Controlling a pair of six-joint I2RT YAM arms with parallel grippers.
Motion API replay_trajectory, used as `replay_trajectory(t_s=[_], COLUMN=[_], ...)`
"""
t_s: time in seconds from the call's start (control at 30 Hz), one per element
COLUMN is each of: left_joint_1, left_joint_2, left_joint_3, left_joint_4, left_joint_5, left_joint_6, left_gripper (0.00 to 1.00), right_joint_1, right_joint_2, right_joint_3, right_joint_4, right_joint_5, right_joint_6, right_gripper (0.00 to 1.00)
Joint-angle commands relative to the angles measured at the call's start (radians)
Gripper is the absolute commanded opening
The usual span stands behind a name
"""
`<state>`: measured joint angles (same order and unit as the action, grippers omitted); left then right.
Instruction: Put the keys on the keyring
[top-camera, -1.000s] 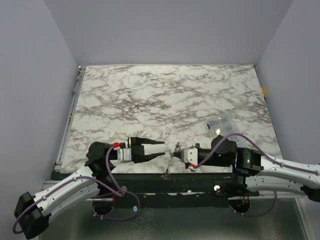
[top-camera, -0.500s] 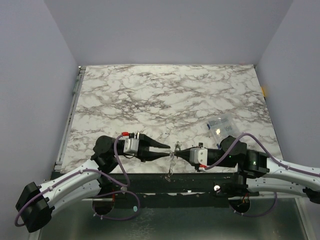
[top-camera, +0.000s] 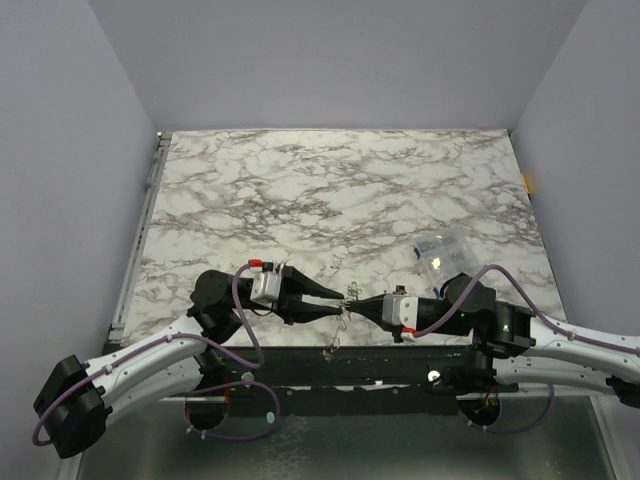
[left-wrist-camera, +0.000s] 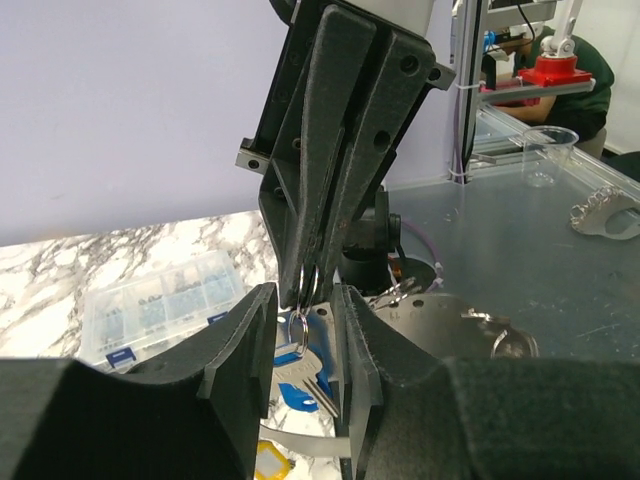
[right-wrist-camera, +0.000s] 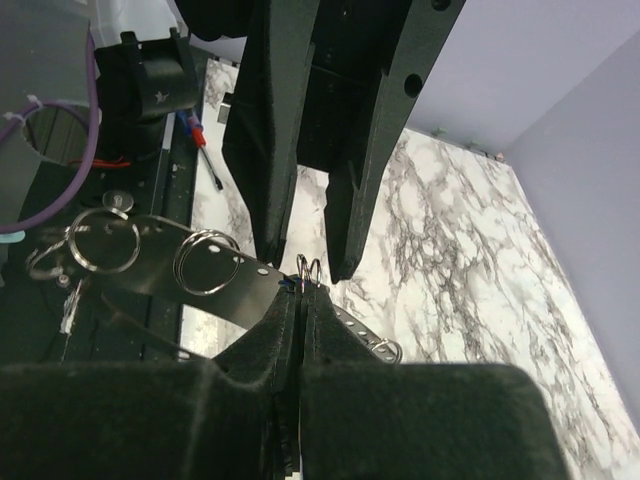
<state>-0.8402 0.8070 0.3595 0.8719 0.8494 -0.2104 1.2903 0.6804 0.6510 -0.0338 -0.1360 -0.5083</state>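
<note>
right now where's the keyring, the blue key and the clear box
keyring (left-wrist-camera: 308, 282): left wrist view, its wire edge
blue key (left-wrist-camera: 289, 358): left wrist view, its plastic head
clear box (top-camera: 440, 250): top external view, its lid

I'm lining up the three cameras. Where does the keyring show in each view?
Top external: keyring low centre, at the right gripper tip.
Left wrist: keyring centre, hanging from those shut jaws, blue key below.
Right wrist: keyring centre, poking out of the jaws.
Shared landmark: marble tabletop.

Soft even light overhead, wrist-view foregrounds dark and blurred
</note>
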Motion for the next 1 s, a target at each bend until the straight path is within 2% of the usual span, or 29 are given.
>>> replay_trajectory(t_s=[0.0, 0.17, 0.4, 0.63, 0.73, 0.87, 0.97], left_joint_1=[-0.006, -0.005, -0.005, -0.005, -0.006, -0.006, -0.005], left_joint_2=[0.011, 0.012, 0.012, 0.015, 0.012, -0.006, -0.026], left_joint_3=[0.003, 0.001, 0.0, -0.002, -0.002, -0.009, -0.015], left_joint_4=[0.033, 0.033, 0.034, 0.033, 0.034, 0.035, 0.033], left_joint_5=[0.021, 0.018, 0.005, -0.008, -0.023, -0.08, -0.114], left_joint_6=[-0.017, -0.015, -0.008, -0.007, -0.005, -0.014, -0.003], left_gripper=[0.36, 0.33, 0.17, 0.15, 0.01, 0.0, 0.0], right_joint_1=[0.005, 0.005, 0.005, 0.005, 0.005, 0.005, 0.005], right_joint_2=[-0.007, -0.011, -0.007, -0.005, 0.008, 0.021, 0.028], right_joint_3=[-0.005, -0.01, -0.012, -0.014, -0.008, 0.008, 0.024], right_joint_4=[0.104, 0.13, 0.14, 0.177, 0.182, 0.15, 0.1], right_joint_5=[-0.023, -0.034, -0.056, -0.088, -0.092, -0.08, -0.06], right_joint_6=[0.016, 0.024, 0.035, 0.043, 0.041, 0.046, 0.049], right_gripper=[0.01, 0.01, 0.01, 0.01, 0.01, 0.01, 0.06])
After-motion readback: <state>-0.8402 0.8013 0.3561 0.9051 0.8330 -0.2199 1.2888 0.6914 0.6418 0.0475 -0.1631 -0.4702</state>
